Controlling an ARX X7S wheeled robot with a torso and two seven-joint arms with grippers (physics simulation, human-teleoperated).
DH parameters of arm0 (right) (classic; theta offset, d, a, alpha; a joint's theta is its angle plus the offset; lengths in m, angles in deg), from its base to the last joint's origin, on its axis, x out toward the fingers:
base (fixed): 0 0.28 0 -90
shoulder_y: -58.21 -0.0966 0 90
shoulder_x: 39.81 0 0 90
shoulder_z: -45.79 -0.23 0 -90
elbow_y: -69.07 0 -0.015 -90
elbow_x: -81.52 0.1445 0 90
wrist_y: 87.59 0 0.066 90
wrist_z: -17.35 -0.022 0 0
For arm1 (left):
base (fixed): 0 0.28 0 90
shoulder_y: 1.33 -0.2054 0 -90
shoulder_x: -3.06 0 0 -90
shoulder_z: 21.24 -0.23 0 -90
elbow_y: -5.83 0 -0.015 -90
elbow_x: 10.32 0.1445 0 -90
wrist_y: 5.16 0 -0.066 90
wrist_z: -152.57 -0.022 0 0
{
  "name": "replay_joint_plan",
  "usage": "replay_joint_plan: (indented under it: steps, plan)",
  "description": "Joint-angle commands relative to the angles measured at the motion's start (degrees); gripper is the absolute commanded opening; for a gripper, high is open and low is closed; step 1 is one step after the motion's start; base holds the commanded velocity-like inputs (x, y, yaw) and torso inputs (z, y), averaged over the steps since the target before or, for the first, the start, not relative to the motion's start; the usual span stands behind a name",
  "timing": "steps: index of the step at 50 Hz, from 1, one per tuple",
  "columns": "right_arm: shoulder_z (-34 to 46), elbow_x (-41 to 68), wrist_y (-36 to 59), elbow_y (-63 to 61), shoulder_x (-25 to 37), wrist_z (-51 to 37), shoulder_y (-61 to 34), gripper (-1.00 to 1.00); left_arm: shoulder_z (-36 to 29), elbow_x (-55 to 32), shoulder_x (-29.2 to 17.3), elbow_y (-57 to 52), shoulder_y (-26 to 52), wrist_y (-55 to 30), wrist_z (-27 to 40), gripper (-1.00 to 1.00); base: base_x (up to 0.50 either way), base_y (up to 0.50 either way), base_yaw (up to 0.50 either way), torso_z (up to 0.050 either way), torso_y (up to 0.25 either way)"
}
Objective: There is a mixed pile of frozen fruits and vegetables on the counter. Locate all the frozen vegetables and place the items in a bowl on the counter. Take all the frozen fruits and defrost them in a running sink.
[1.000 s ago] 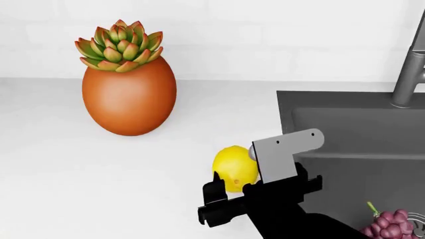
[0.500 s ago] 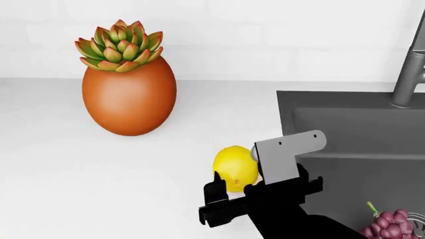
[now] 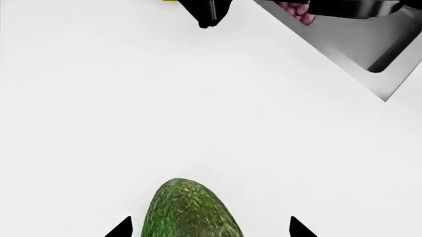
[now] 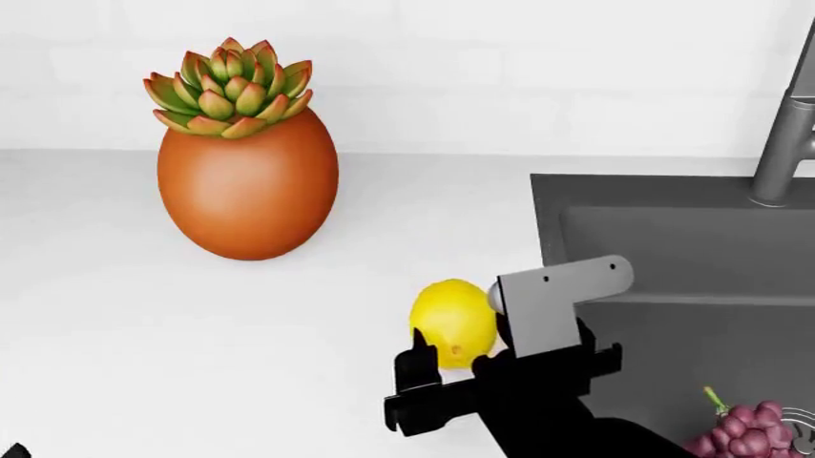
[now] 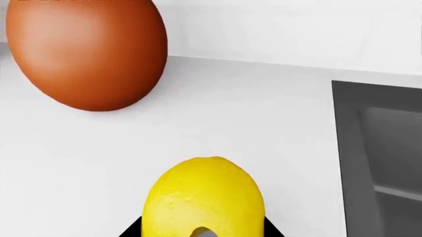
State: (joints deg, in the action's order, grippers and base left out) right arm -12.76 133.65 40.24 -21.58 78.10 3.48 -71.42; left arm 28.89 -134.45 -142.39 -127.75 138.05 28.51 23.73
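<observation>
Head view: right gripper (image 4: 440, 367), nearest the camera, sits at the lemon (image 4: 452, 322) on the counter (image 4: 191, 334), its black fingers either side of the fruit's near end; whether they press on it cannot be told. Judged from the right wrist view, the lemon's long axis points straight away from the gripper. Just right lies the sink (image 4: 688, 258), grapes (image 4: 751, 429) already inside. Left gripper (image 3: 207, 232) hovers spread over the avocado (image 3: 191, 212), holding nothing. Farthest stands the plant pot (image 4: 248, 181).
</observation>
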Motion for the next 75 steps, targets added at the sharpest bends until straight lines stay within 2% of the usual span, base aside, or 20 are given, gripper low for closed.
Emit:
replay_joint_plan:
  steps: [1, 22, 25, 26, 34, 35, 36, 37, 40, 42, 45, 48, 55, 56, 62, 67, 71, 75]
  plan:
    - [-0.4, -1.5, 0.7, 2.3, -0.6, 1.8, 2.2, -1.00, -0.4, 6.4, 1.2, 2.0, -4.1, 0.4, -2.0, 1.00, 0.00, 0.00, 0.00, 0.000, 0.000]
    - [-1.2, -0.9, -0.2, 2.0, -0.2, 1.7, 3.3, -1.00, -3.2, 8.6, 3.7, 3.0, -6.5, 0.2, -1.1, 1.00, 0.00, 0.00, 0.00, 0.000, 0.000]
    - [-1.3, -0.8, -0.3, 1.9, -0.1, 1.6, 3.3, -1.00, -2.4, 8.2, 2.9, 2.2, -6.5, 1.2, -0.5, 1.00, 0.00, 0.00, 0.00, 0.000, 0.000]
    - [-1.4, -0.7, -0.4, 1.9, -0.1, 1.6, 3.4, -1.00, -2.3, 8.0, 2.7, 1.8, -6.2, 1.4, -0.1, -1.00, 0.00, 0.00, 0.00, 0.000, 0.000]
    - [-3.3, -1.0, -1.5, -2.4, 2.0, -1.4, 4.6, -1.00, -0.6, 3.8, 2.1, -1.6, -1.7, 3.8, 5.1, -1.00, 0.00, 0.00, 0.00, 0.000, 0.000]
    - [-3.5, -0.8, -1.5, -3.0, 2.3, -1.6, 4.8, -1.00, -0.7, 5.3, 2.1, -2.2, -1.0, 3.1, 6.2, -1.00, 0.00, 0.00, 0.00, 0.000, 0.000]
    - [-1.5, -4.6, -1.8, -5.0, 3.6, -2.8, 4.5, -1.00, -0.5, 4.3, 1.9, -2.6, -1.2, 3.9, 6.6, -1.00, 0.00, 0.00, 0.00, 0.000, 0.000]
    - [-1.6, -5.1, -2.0, -6.2, 4.2, -3.7, 4.8, -1.00, 0.1, 3.9, 1.5, -3.4, -1.5, 4.7, 6.6, -1.00, 0.00, 0.00, 0.00, 0.000, 0.000]
    - [-8.2, 4.9, -1.3, -11.6, 5.3, -5.3, 7.2, -1.00, 2.4, 6.1, 0.3, -4.6, -0.8, 5.6, 6.6, -1.00, 0.00, 0.00, 0.00, 0.000, 0.000]
    - [-8.7, 3.3, -1.2, -18.0, 8.0, -8.7, 8.0, -1.00, 4.5, 6.1, -0.9, -5.1, 0.7, 6.4, 6.5, -1.00, 0.00, 0.00, 0.00, 0.000, 0.000]
    - [-9.1, 2.2, -1.3, -21.6, 9.6, -10.5, 8.8, -1.00, 5.8, 6.5, -0.9, -4.4, 2.6, 7.1, 7.1, -1.00, 0.00, 0.00, 0.00, 0.000, 0.000]
    - [-10.4, 1.5, -1.7, -25.7, 11.6, -12.9, 9.4, -1.00, 8.7, 7.8, -2.9, -2.7, 3.9, 8.0, 5.6, -1.00, 0.00, 0.00, 0.00, 0.000, 0.000]
    - [-15.2, 5.1, -1.7, -32.3, 15.4, -15.9, 9.8, -1.00, 11.6, 11.5, -4.1, 0.0, 6.5, 7.9, 4.1, -1.00, 0.00, 0.00, 0.00, 0.000, 0.000]
    - [-16.5, 5.4, -2.2, -33.4, 16.4, -16.7, 10.3, -1.00, 12.2, 13.2, -5.1, 0.6, 6.5, 8.3, 5.8, -1.00, 0.00, 0.00, 0.00, 0.000, 0.000]
    - [-20.9, 6.4, -4.7, -36.5, 20.1, -17.1, 13.6, -1.00, 13.9, 21.7, -3.4, 4.3, 3.4, 10.9, 1.4, -1.00, 0.00, 0.00, 0.00, 0.000, 0.000]
    - [-23.7, 8.9, -4.2, -39.7, 23.0, -19.5, 14.5, -1.00, 12.4, 27.8, 0.1, 8.4, 7.4, 8.7, -1.9, -1.00, 0.00, 0.00, 0.00, 0.000, 0.000]
    - [-25.2, 12.2, -2.7, -41.7, 24.4, -22.3, 13.2, -1.00, 11.7, 26.4, 1.6, 9.3, 9.1, 7.8, -2.5, -1.00, 0.00, 0.00, 0.00, 0.000, 0.000]
    - [-25.9, 14.1, -2.3, -41.6, 24.8, -23.4, 13.8, -1.00, 12.1, 26.1, 1.6, 9.4, 7.7, 9.0, -2.4, -1.00, 0.00, 0.00, 0.00, 0.000, 0.000]
